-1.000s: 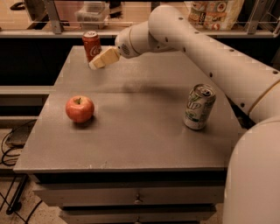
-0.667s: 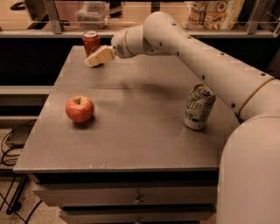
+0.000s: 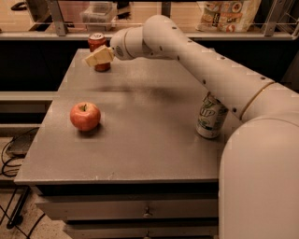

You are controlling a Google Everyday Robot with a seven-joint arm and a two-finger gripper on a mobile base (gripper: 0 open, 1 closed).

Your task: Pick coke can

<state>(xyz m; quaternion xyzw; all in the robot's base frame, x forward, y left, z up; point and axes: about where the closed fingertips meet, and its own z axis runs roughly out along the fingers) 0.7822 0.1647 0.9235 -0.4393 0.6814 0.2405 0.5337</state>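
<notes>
The coke can (image 3: 97,45), red with a silver top, stands upright at the far left corner of the grey table (image 3: 140,135). My gripper (image 3: 98,57), cream-coloured at the end of the white arm, reaches across the table from the right and sits right in front of the can, covering its lower middle. Whether it touches the can does not show.
A red apple (image 3: 85,116) sits on the left side of the table. A white-and-green soda can (image 3: 211,116) stands at the right, partly behind my arm. Behind the table runs a rail with a shelf of packages (image 3: 229,14). Drawers are under the table front.
My gripper has moved left and slightly forward, from beside the can to directly in front of it. The can, apple and green can have not moved.
</notes>
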